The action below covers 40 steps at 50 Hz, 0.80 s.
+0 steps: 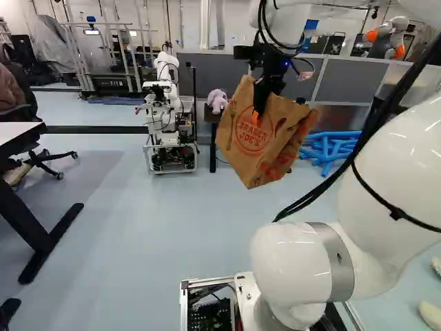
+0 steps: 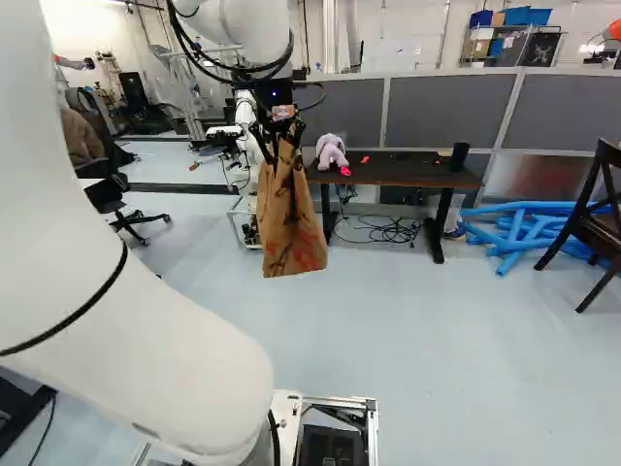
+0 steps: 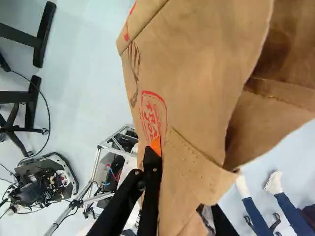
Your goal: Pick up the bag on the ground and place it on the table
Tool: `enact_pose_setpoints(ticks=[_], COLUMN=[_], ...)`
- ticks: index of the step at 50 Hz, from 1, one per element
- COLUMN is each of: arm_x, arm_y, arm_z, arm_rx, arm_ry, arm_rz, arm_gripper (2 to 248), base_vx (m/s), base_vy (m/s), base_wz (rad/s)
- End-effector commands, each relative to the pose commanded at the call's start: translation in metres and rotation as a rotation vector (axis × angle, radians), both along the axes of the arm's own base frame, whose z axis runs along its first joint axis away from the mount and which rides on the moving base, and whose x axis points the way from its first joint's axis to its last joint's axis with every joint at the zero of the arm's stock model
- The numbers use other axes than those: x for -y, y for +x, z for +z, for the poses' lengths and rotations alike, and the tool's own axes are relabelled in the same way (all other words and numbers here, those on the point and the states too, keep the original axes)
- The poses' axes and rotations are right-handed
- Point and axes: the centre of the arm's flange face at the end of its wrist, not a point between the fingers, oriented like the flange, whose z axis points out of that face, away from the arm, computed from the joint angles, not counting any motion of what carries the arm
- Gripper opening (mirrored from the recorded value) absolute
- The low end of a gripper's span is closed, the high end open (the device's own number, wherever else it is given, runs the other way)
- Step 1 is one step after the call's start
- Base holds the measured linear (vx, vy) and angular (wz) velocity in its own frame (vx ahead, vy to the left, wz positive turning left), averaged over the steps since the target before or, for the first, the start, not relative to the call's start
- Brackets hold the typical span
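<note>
In the left base view my gripper [image 1: 259,110] is shut on the upper part of a brown paper bag [image 1: 242,153], which hangs tilted above the floor. Seen from the right base camera, the bag [image 2: 291,228] hangs left of the dark table [image 2: 408,179]; in the left base view it hides most of that table. The wrist view has the gripper [image 3: 183,183] pinching the bag's paper [image 3: 197,73], one finger with its orange pad against the printed side, the other partly hidden behind the paper. The bag's mouth stands partly open.
A pink-purple plush toy [image 2: 331,150] and a black cylinder [image 2: 459,155] stand on the table. Another robot [image 1: 165,103] is beside it. Blue tubes [image 2: 519,228] and a wooden chair [image 2: 597,214] are to its right. A desk [image 1: 17,134] stands at the left base view's left.
</note>
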Motion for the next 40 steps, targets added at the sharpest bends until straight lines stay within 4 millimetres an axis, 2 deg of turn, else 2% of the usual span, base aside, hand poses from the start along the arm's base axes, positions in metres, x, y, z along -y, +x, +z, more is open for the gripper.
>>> enact_pose_setpoints(ticks=[32, 40], arm_x=[-0.0018, -0.0018], arm_y=[-0.0008, -0.0008], arm_z=[0.0056, 0.0056], arm_rx=[0.001, 0.001], arm_ry=[0.0, 0.0], arm_rz=[0.005, 0.005], arm_gripper=[21, 21], base_vx=[0.0, 0.008], base_vy=[0.0, -0.036], base_wz=[-0.001, -0.217])
